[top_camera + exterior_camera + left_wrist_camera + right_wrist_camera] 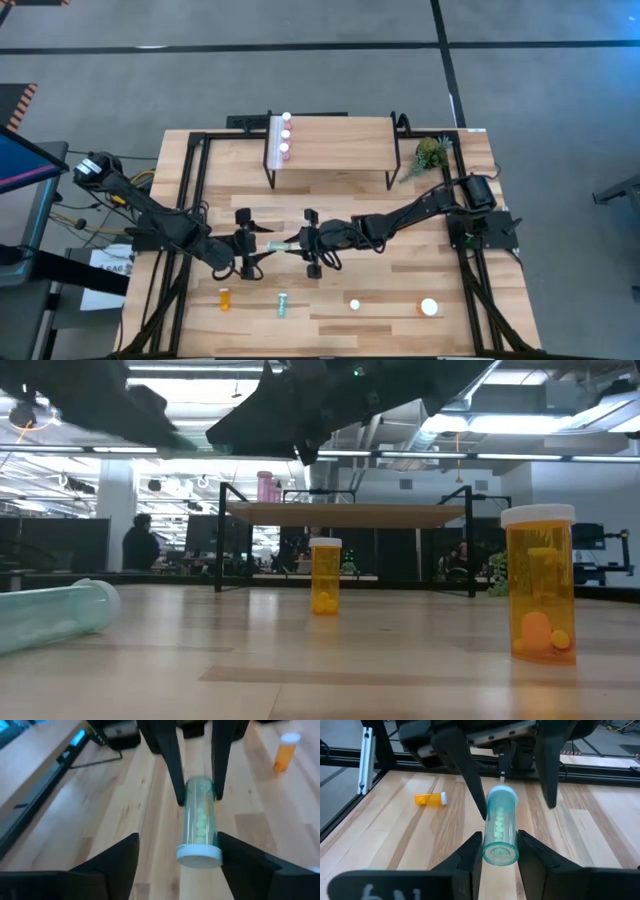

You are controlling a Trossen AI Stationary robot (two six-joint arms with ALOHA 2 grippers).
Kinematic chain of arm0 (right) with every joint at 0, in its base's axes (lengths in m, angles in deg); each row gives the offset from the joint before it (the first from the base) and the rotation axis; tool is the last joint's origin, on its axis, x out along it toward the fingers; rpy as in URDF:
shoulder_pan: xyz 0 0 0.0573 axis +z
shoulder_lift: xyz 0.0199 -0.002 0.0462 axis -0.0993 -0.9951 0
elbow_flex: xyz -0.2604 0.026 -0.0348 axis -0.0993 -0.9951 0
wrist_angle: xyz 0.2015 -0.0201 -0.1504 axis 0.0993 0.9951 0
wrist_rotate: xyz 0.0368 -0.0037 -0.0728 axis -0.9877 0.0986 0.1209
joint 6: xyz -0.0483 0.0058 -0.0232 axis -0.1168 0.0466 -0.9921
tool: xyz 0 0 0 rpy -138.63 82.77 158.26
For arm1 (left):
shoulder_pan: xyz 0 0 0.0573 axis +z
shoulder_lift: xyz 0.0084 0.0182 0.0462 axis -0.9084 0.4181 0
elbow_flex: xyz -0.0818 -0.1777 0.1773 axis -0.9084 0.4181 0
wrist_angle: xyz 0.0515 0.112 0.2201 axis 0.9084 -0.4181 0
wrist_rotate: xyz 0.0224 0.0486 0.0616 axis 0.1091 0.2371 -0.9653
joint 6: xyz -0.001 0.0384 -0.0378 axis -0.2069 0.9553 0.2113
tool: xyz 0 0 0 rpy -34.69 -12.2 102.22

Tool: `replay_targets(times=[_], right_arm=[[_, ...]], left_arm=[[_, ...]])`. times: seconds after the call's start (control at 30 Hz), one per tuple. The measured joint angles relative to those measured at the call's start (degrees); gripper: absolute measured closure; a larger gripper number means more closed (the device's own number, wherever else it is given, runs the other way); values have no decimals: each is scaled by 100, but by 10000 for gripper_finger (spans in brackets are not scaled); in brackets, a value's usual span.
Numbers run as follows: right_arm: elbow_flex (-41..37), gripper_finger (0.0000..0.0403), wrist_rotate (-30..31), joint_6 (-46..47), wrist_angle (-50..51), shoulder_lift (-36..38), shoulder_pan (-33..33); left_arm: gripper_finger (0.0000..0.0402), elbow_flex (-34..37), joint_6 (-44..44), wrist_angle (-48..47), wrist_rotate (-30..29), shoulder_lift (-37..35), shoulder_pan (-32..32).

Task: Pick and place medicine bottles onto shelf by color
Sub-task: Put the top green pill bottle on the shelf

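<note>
My right pincer point(499, 851) is clamped on a teal-green bottle point(499, 832), fingers point(470, 855) pressed to both sides of its base end, holding it level above the bench point(380, 225) at mid-bench, in front of the shelf point(335, 145). White cap point(199, 855) of that bottle points toward my left pincer point(177, 855). Left pincer is spread wide, fingers point(117, 857) standing off on either side of the cap end, one close beside the cap, no grip. In the high view both pincers meet nose to nose, left point(250, 243) and right point(312, 243), with the teal bottle point(279, 244) bridging between them.

Shelf sits at the far side of the bench; three pink bottles point(285, 133) stand in a row along its left end, on the white strip. A small green plant point(430, 153) is just right of the shelf.

Near edge of the bench, in a loose line, well apart from each other: small orange bottle point(225, 298) lying down, another teal bottle point(282, 304) lying down, one white-capped bottle point(354, 304) upright, wider orange bottle point(429, 307) upright. Low view shows two orange ones standing, point(325, 576) and point(539, 582), pills inside, and the lying teal one point(55, 615).

A person point(140, 543) sits in the room behind.
</note>
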Motion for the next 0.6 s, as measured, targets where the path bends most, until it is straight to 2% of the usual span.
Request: replay_targets(times=[0.23,0.37,0.6], right_arm=[[0,284,-48,-30,12,4,0],[0,284,-278,-43,-32,101,-4],[-244,284,-519,-166,-346,610,-5]], left_arm=[[140,-7,476,338,-564,-604,-462],[140,-7,652,388,-882,-1044,-729],[140,143,1409,1222,-910,-1398,-1115]])
